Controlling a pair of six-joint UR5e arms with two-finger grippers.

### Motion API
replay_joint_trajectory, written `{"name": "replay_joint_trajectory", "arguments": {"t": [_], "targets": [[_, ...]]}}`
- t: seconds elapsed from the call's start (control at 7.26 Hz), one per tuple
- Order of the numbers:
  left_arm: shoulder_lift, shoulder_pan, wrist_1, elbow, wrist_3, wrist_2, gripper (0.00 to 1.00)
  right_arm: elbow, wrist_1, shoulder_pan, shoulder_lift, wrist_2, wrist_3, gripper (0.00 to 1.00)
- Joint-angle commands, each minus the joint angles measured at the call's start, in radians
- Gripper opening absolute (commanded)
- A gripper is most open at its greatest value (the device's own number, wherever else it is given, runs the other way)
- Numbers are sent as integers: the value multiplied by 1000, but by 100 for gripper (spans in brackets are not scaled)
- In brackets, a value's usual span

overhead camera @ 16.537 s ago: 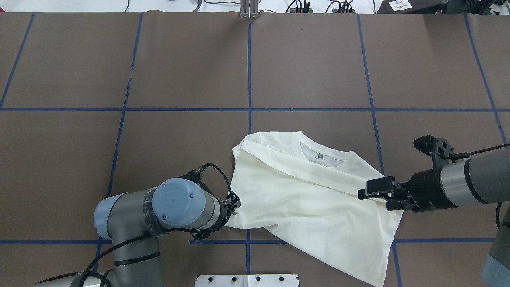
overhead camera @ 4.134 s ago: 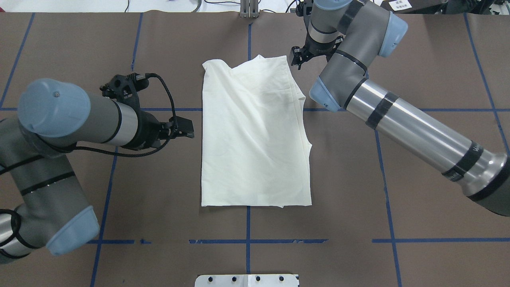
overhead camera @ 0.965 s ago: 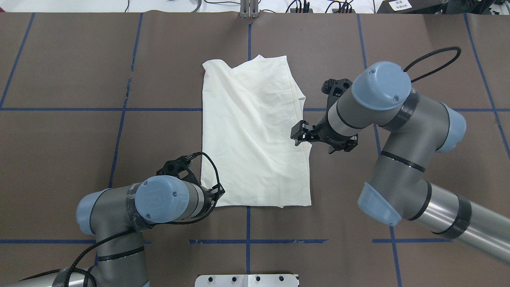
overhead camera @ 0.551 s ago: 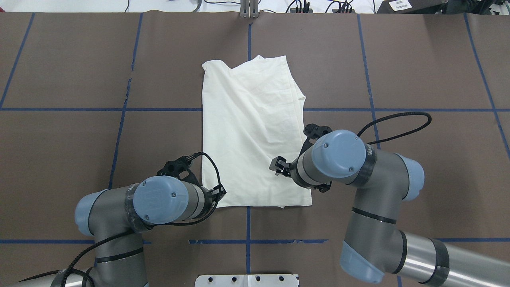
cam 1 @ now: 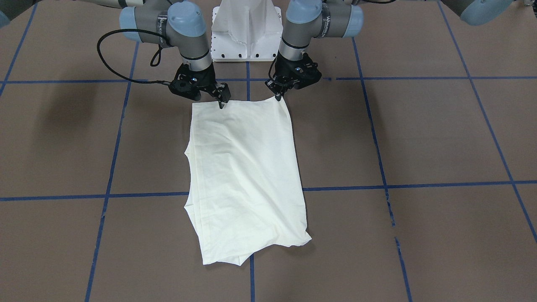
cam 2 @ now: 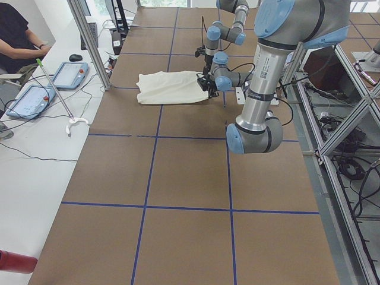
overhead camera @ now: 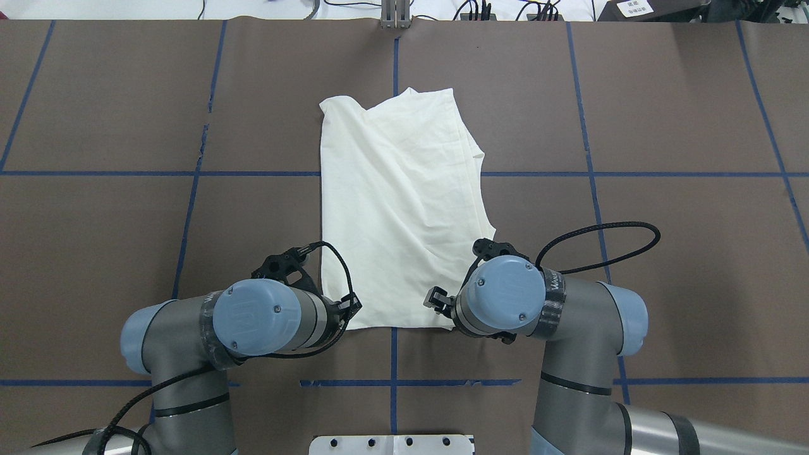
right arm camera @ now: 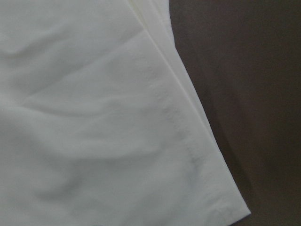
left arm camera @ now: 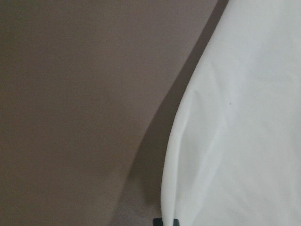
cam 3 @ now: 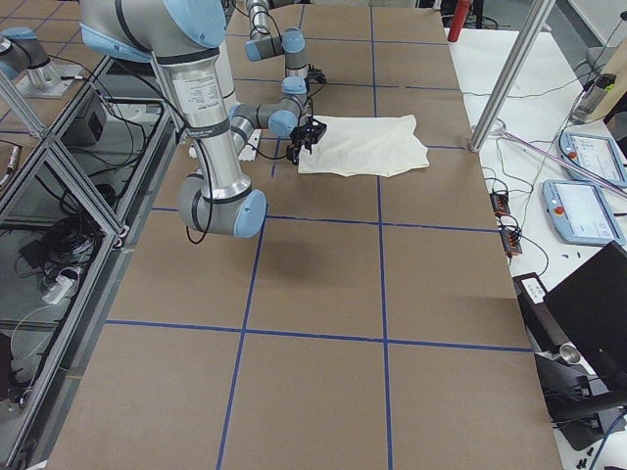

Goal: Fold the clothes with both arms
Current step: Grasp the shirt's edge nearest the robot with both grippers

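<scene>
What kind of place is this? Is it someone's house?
Most likely a robot lab, not a house. The left arm and right arm stand at a big brown table gridded with blue tape, and control tablets lie on a side bench beside a metal frame post.

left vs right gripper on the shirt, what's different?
Left gripper sits at the shirt's near corner; right gripper sits inboard of its corner, on the edge. Right cable loops wide off the wrist; left cable hugs it. Both point down at the robot-side edge.
</scene>
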Motion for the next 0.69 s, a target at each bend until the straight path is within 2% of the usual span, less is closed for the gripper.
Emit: {"name": "replay_joint_trajectory", "arguments": {"t": [0.0,0.28,0.55], "targets": [[-1,0,0,0,0,0,0,-18,3,-9,37,-13,96,100],[-4,0,0,0,0,0,0,-85,10,-10,63,-38,158,100],[-6,0,0,0,0,0,0,-94,2,-9,68,-36,161,100]]}}
